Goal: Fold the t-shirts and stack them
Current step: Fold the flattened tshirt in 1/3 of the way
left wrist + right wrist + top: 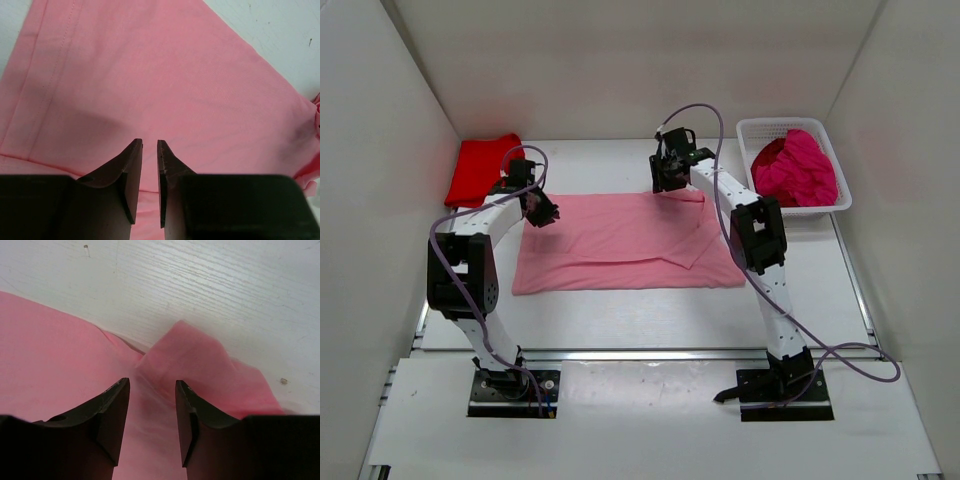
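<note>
White table under pink t-shirt; left hand barely apart, right hand wider.

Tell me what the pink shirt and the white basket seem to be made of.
Pink shirt: soft matte knit fabric, probably cotton; it creases and shows a stitched hem. White basket: seems rigid plastic mesh; its walls show a lattice of holes.

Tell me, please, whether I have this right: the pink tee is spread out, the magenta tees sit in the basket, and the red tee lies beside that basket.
Not quite: the red tee lies at the far left, opposite the basket at the far right, as the top view shows. The pink tee is spread out and the magenta tees sit in the basket.
</note>
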`<state>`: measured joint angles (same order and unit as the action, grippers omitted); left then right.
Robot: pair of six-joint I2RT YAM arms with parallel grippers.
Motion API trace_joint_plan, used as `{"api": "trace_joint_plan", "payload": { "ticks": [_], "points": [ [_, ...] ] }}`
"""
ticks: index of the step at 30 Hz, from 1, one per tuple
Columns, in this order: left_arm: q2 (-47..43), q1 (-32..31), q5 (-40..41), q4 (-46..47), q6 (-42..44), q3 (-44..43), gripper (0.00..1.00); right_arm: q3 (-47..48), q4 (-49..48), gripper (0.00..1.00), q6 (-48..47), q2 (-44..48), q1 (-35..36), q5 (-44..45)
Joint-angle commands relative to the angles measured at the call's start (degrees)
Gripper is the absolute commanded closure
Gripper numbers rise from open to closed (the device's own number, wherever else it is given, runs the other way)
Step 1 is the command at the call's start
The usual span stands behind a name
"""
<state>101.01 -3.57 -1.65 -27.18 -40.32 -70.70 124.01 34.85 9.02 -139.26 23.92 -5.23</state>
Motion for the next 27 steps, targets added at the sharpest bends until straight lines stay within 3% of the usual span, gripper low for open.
{"api": "trace_joint_plan", "payload": {
  "ticks": [1, 20, 27],
  "points": [
    [-1.17, 0.58, -1.33, 1.6, 0.24, 0.73, 0.71, 3.96, -2.24, 0.61, 1.0, -0.31, -0.02, -0.83],
    [-0.03, 1.02, -1.87, 2.74, -0.73, 1.09, 0.71, 4.85, -2.24, 0.71, 2.41, -3.47, -0.1, -1.8],
    [0.41, 1.37, -2.3, 3.36, -0.82, 1.96, 0.71, 6.25, -2.33, 0.9, 3.55, -3.38, -0.98, -1.88]
  ]
}}
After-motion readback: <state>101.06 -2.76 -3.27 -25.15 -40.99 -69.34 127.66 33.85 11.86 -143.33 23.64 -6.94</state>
